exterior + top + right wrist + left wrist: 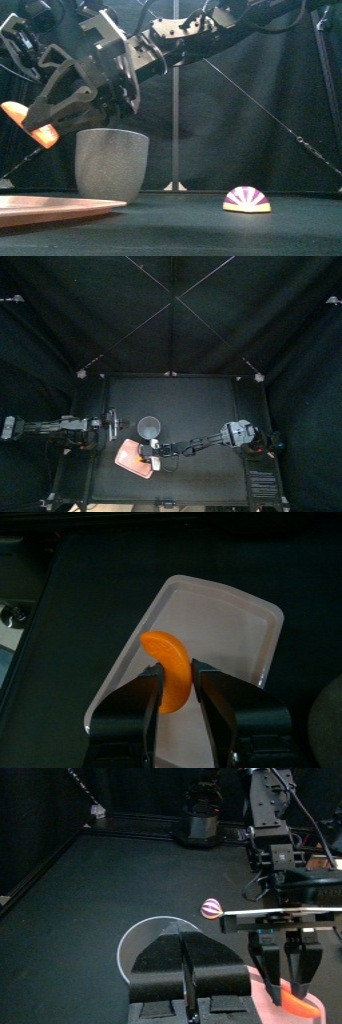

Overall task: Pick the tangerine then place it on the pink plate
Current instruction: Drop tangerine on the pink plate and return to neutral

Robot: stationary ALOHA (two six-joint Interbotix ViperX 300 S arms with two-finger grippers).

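We see the right gripper [177, 684] clamped on the tangerine [163, 652] above the pink plate [249, 627], its lower end hidden; the left gripper [187, 943] is closed.

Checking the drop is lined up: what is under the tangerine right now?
The pink tray lies below the tangerine, which the right gripper holds clear above it. The tray's visible surface is bare; the part behind the gripper is covered.
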